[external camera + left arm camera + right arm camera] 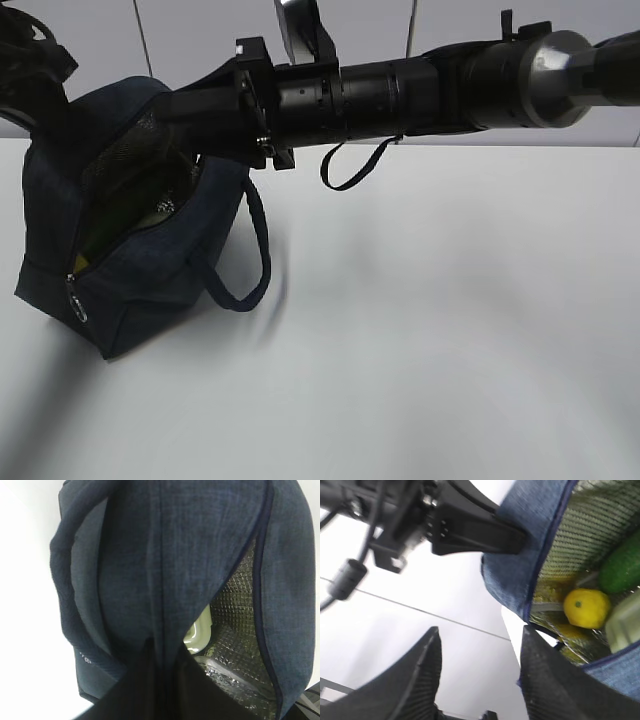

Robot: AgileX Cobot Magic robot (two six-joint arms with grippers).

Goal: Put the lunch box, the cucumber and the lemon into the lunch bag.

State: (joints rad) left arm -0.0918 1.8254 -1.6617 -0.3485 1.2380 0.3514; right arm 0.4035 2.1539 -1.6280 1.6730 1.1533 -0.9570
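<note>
Yellow lemon [586,608] and cucumber [622,570] lie inside the lunch bag [150,290], visible from my right wrist; my left wrist glimpses the lunch box [200,632]. My right gripper [480,675] hangs spread and empty just outside the bag's rim, while my left gripper [507,537] pinches the fabric edge.

The lunch bag [150,270] mouth gapes, its floor crowded by the lemon [586,608], cucumber [622,570] and lunch box [626,625], the right arm [400,95] crossing above.
</note>
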